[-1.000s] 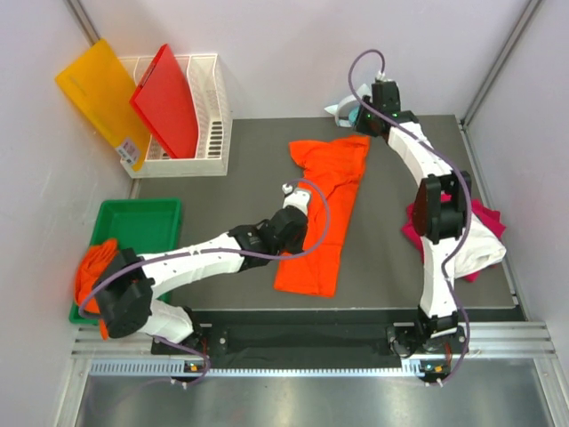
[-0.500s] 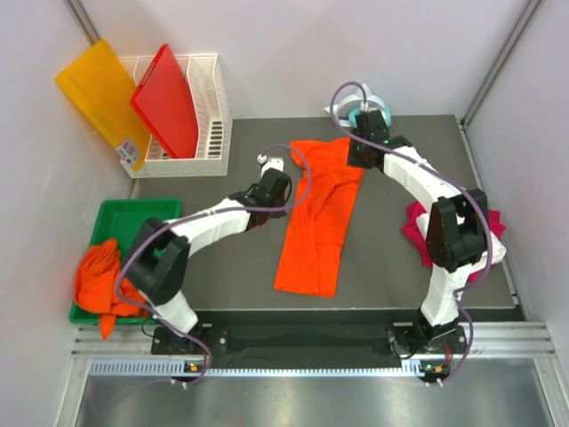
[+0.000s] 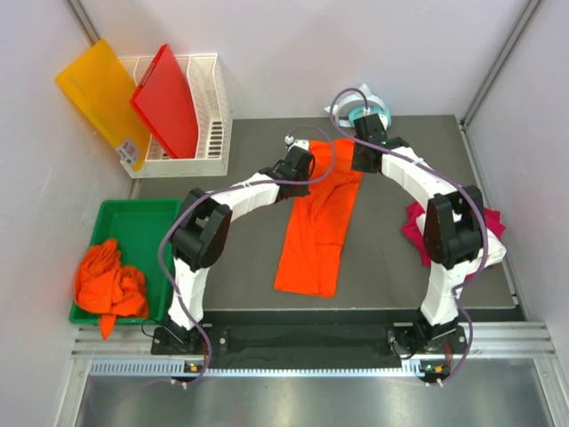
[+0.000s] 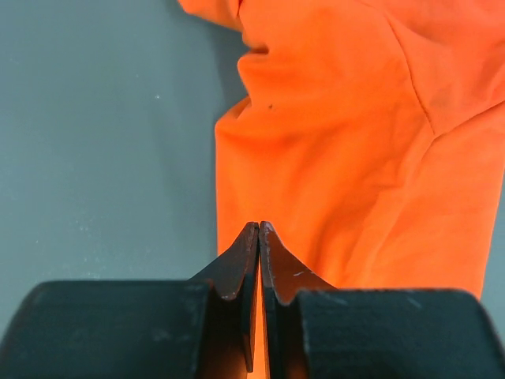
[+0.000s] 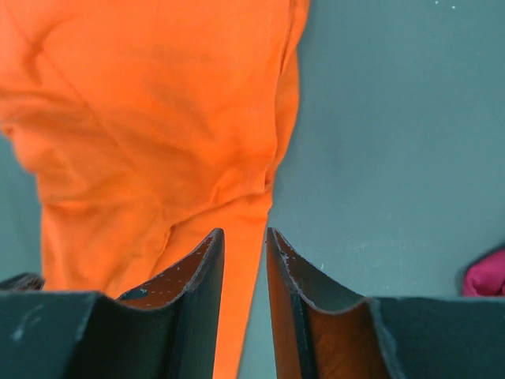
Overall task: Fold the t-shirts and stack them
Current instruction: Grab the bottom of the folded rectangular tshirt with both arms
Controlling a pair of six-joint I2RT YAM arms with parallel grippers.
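Observation:
One orange t-shirt (image 3: 313,236) lies on the dark mat as a long narrow strip running from the far middle toward the near edge. My left gripper (image 3: 300,165) is over its left edge, short of the far left corner; in the left wrist view the gripper (image 4: 259,225) is shut with the orange cloth (image 4: 347,142) lying flat below the fingers. My right gripper (image 3: 363,158) is at the shirt's far right edge; in the right wrist view it (image 5: 243,230) stands a little open above the cloth's edge (image 5: 158,103). A magenta shirt (image 3: 414,228) and a white shirt (image 3: 484,251) lie at the right.
A green bin (image 3: 138,209) at the left holds a heap of orange shirts (image 3: 108,280). A white basket (image 3: 209,116) at the far left holds a red board (image 3: 167,100); a yellow board (image 3: 98,89) leans beside it. A white and teal object (image 3: 369,105) sits behind the mat.
My left gripper has swung from the shirt's middle left farther up its left edge. My right gripper has moved toward the near edge from the far right corner. The shirt's far end has become narrower.

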